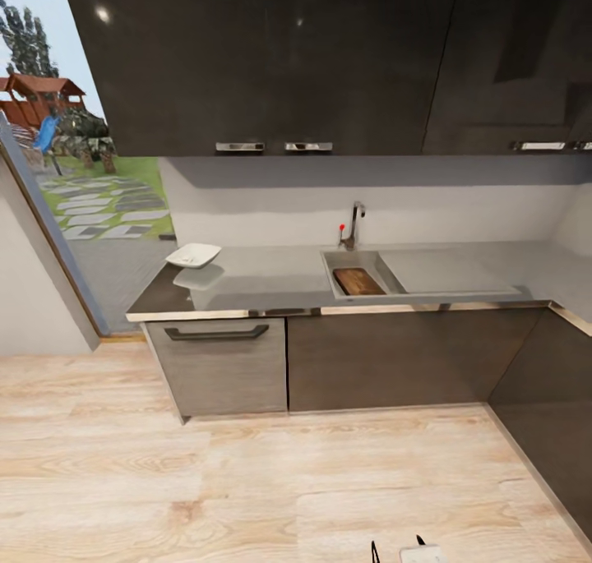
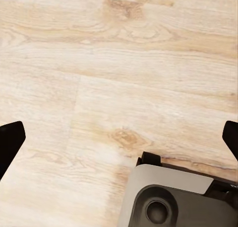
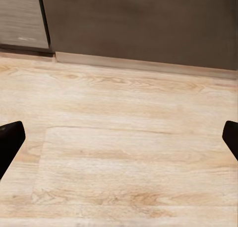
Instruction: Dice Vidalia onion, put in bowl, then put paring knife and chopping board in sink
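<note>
From a distance, the head view shows the countertop [image 1: 263, 279] with the sink [image 1: 332, 269] set into it. The brown chopping board [image 1: 358, 281] lies inside the basin, below the chrome tap [image 1: 355, 222]. The white bowl [image 1: 194, 255] stands on the counter's left end. The Vidalia onion, the diced onion and the paring knife are out of view. My left gripper [image 2: 119, 137] is open over bare wooden floor, nothing between its fingers. My right gripper [image 3: 119, 137] is open too, facing the floor and the cabinet fronts [image 3: 139, 28].
Dark base cabinets [image 1: 386, 357] and a drawer with a handle [image 1: 216, 332] run under the counter, and another cabinet run [image 1: 551, 415] comes forward at the right. A glass door [image 1: 90, 209] is at the left. Light wooden floor [image 1: 247, 489] lies between me and the counter. My base [image 2: 168, 197] shows in the left wrist view.
</note>
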